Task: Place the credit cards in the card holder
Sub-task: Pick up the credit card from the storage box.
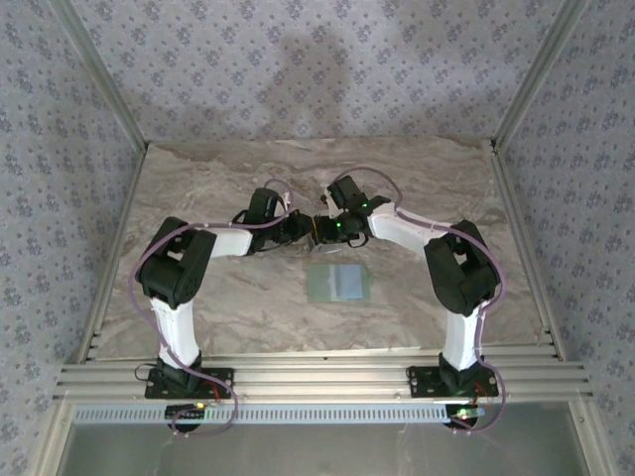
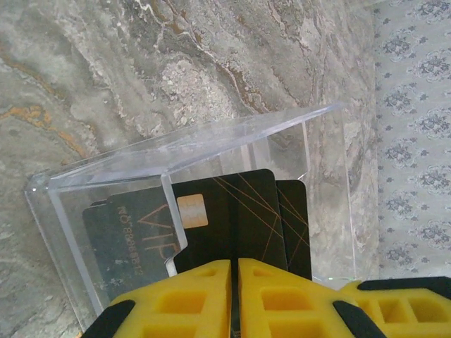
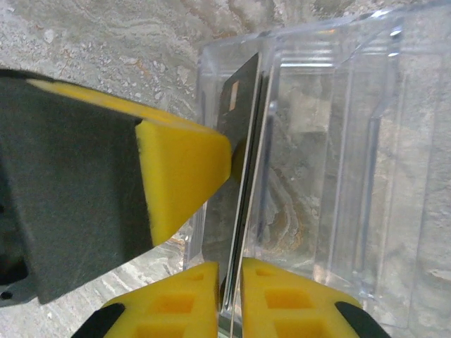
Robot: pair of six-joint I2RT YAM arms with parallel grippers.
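Pinching the credit cards (image 2: 232, 218) in a clear box (image 2: 211, 141), left pincer (image 2: 234, 271) and right pincer (image 3: 230, 276) nearly meet.

Left gripper (image 2: 234, 269) at bottom edge, yellow jaws nearly together, in front of the dark credit cards (image 2: 243, 211) standing in a clear plastic box (image 2: 211, 137). The black card (image 2: 225, 208) has a gold chip and lines. It also reads VIP, with marble tabletop (image 2: 106, 63) behind.

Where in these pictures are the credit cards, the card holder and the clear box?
credit cards (image 2: 232, 218): left wrist view, black face of the front card.
card holder (image 1: 339, 283): top view, middle of its pale panels.
clear box (image 2: 232, 144): left wrist view, its transparent upper wall.
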